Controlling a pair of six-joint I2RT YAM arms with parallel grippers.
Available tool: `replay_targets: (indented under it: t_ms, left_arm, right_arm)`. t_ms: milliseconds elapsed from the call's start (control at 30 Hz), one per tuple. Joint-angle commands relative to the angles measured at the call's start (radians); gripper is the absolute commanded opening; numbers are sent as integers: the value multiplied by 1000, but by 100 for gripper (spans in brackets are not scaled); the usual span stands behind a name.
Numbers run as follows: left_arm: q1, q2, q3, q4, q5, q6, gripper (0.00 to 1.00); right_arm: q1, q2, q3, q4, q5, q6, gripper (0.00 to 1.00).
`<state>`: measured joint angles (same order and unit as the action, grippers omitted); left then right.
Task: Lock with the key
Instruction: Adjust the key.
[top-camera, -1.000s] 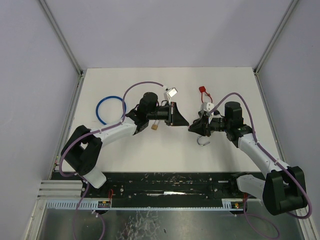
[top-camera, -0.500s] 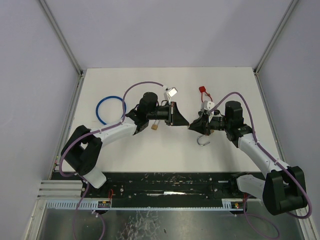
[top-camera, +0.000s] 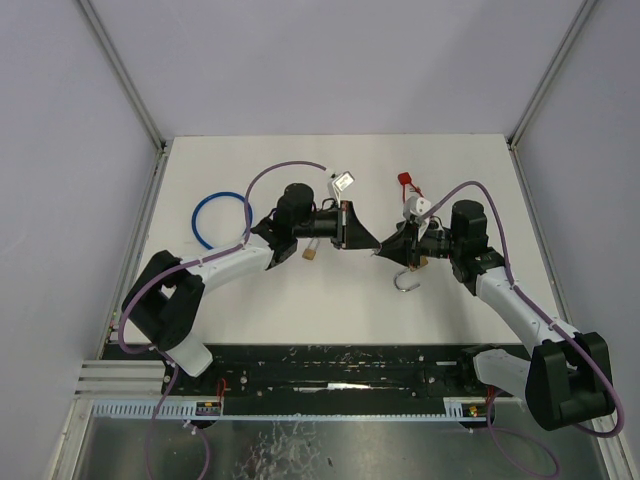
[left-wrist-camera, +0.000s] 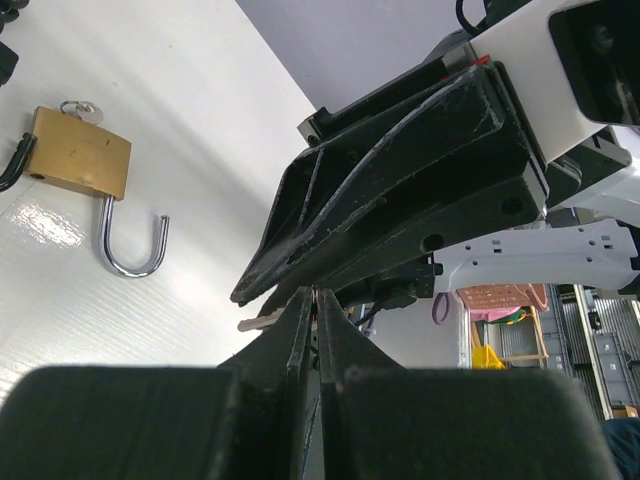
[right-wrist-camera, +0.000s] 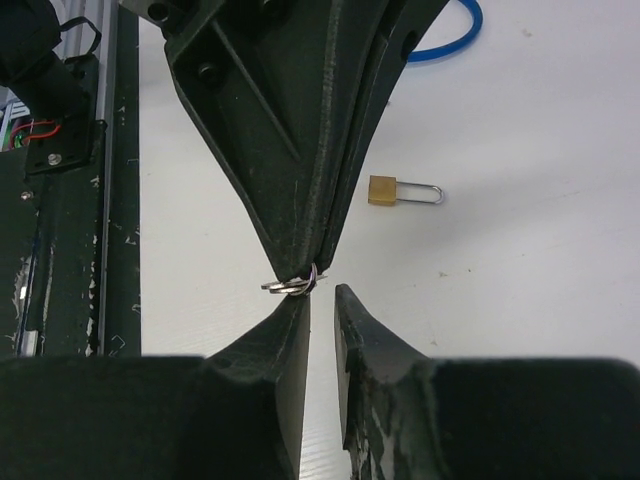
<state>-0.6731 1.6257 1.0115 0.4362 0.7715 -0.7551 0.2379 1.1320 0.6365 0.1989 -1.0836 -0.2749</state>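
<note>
Pinching the key ring (right-wrist-camera: 292, 286) between its shut tips, the left gripper (left-wrist-camera: 316, 300) holds it above the middle of the tabletop (top-camera: 460, 170). The right gripper (right-wrist-camera: 322, 300) faces it tip to tip, jaws slightly apart and empty. A brass padlock (left-wrist-camera: 80, 152), shackle open, lies just nearer the near edge.

A robot lab, a white table (top-camera: 330, 310) boxed in by plain pale walls (top-camera: 330, 60), thin metal posts (top-camera: 128, 85) in the corners, two robot arms (top-camera: 225, 265) bolted at the near edge, purple cables (top-camera: 290, 166) on them
</note>
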Motion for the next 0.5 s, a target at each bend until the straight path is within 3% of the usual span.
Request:
replay_targets:
  t_ms: [0, 100, 467]
  left_arm:
    - [4, -5, 8, 91, 20, -21, 0]
    - [4, -9, 4, 104, 17, -34, 0]
    - [3, -25, -5, 149, 26, -72, 0]
  right_arm:
    - [10, -13, -2, 91, -2, 69, 25]
    - [10, -17, -14, 120, 5, 104, 29]
    - [9, -30, -34, 256, 11, 268, 26]
